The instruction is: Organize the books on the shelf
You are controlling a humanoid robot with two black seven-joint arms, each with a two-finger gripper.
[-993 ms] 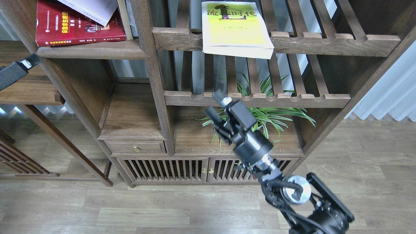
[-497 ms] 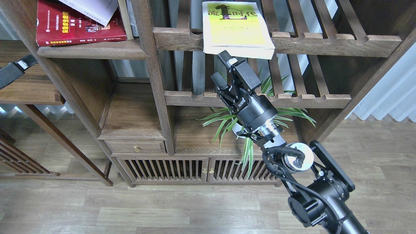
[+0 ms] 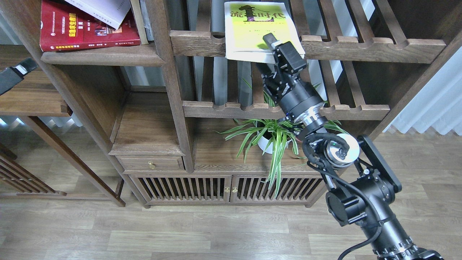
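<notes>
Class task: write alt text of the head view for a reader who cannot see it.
The right gripper straddles the near edge of a yellow-green book lying on a slatted rack. At upper left, a red book lies on a solid shelf under a white book; a potted plant stands below.

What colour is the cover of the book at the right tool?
Yellow-green book with black title, seen in the head view.

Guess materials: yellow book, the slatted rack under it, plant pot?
Yellow book: paper, likely a matte soft cover; thin page edges show along its near side. Slatted rack: dark-stained wood, visible grain, low sheen. Plant pot: smooth plain white, ceramic or plastic; mostly hidden by leaves, so I can't tell which.
</notes>
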